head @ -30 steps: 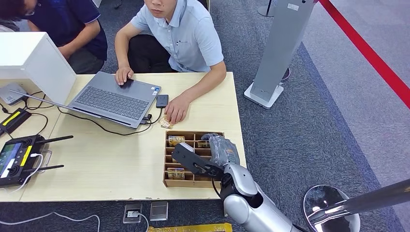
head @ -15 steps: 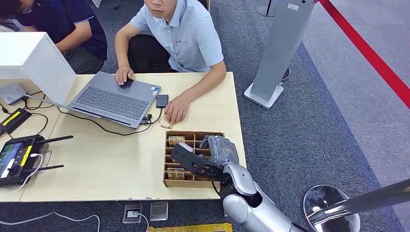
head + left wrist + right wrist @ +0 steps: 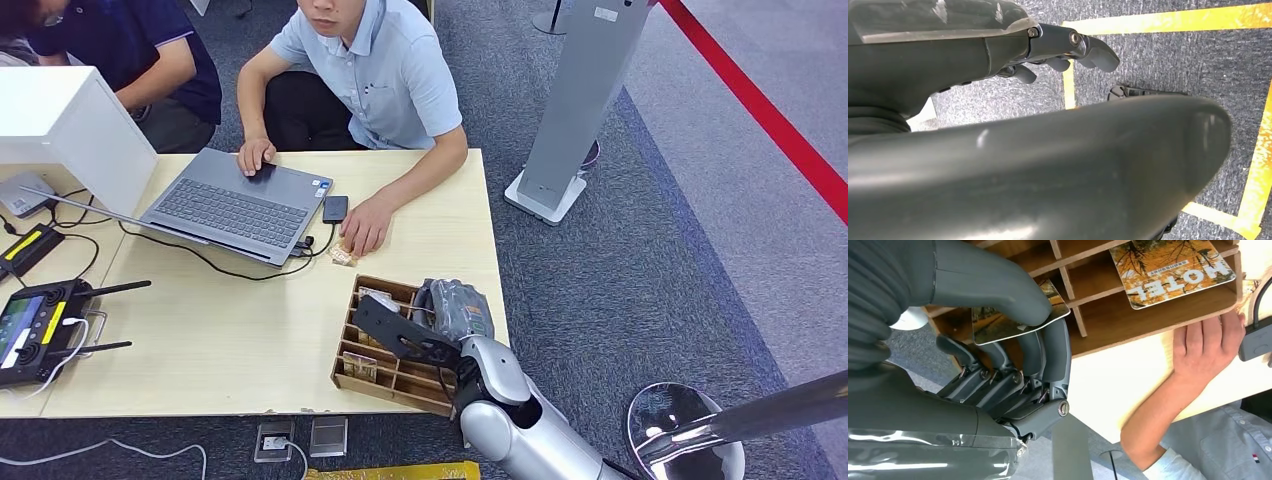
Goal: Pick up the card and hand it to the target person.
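My right hand (image 3: 400, 335) reaches into the wooden divided tray (image 3: 345, 378) at the table's front right corner. In the right wrist view my right hand (image 3: 1013, 375) pinches a card (image 3: 1013, 315) with an autumn picture between its thumb and fingers, just over a compartment. A second card printed HOTEL (image 3: 1173, 267) lies in another compartment of the tray (image 3: 1148, 315). The person in a light blue shirt (image 3: 380, 80) sits across the table, one hand (image 3: 365, 228) resting flat just beyond the tray. My left hand (image 3: 1068, 47) hangs over the carpet, holding nothing.
A laptop (image 3: 235, 205) with cables and a small black box lie in front of the person. A remote controller (image 3: 35, 325) and a white box (image 3: 65, 125) stand at the left. A small card (image 3: 343, 256) lies by the person's hand. A grey stand (image 3: 580, 100) rises at the right.
The tray has turned askew under my right hand, its near side sliding toward the table's front edge. My right hand has barely shifted. The person's hands stay put.
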Controlling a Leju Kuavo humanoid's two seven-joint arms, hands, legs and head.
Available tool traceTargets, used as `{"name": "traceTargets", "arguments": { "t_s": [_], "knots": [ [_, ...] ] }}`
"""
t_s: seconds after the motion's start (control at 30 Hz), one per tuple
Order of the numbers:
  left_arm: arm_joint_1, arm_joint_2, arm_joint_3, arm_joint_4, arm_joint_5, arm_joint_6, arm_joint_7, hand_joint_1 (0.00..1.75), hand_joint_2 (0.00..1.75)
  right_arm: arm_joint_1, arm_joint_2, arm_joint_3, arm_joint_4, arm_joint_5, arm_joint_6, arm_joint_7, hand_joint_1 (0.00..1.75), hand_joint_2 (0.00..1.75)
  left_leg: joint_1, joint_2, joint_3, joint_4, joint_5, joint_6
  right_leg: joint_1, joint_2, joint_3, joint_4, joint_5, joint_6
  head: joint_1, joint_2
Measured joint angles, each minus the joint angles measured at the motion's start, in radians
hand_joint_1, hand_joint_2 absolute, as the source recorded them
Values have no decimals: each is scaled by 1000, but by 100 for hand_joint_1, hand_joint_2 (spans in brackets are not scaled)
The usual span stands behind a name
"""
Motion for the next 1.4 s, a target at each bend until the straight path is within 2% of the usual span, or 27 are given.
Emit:
{"name": "traceTargets", "arguments": {
  "t_s": [0.5, 0.7, 0.9, 1.0, 1.17, 1.4],
  "knots": [
    [0, 0, 0, 0, -3, 6, -4, 0, 0, 0, 0, 9, -2, 21, -33, -14, 175, 175, 0, 0, 0, 0, 0, 0, 0, 0, 0, 0, 0, 0, 0, 0],
    [0, 0, 0, 0, -3, 3, -12, 0, 0, -9, -6, 14, -32, 84, -99, -125, 175, 175, 0, 0, 0, 0, 0, 0, 0, 0, 0, 0, 0, 0, 0, 0],
    [0, 0, 0, 0, -5, -8, -29, 0, 0, -9, -15, 17, -110, 180, -267, -334, 175, 175, 0, 0, 0, 0, 0, 0, 0, 0, 0, 0, 0, 0, 0, 0],
    [0, 0, 0, 0, -6, -9, -33, 0, 0, -5, -20, 17, -150, 193, -324, -405, 175, 175, 0, 0, 0, 0, 0, 0, 0, 0, 0, 0, 0, 0, 0, 0],
    [0, 0, 0, 0, -6, -8, -35, 0, 0, 5, -24, 18, -186, 196, -363, -453, 175, 175, 0, 0, 0, 0, 0, 0, 0, 0, 0, 0, 0, 0, 0, 0],
    [0, 0, 0, 0, -14, -7, -35, 0, 0, -24, -18, 29, -145, 148, -323, -478, 175, 175, 0, 0, 0, 0, 0, 0, 0, 0, 0, 0, 0, 0, 0, 0]
  ]
}}
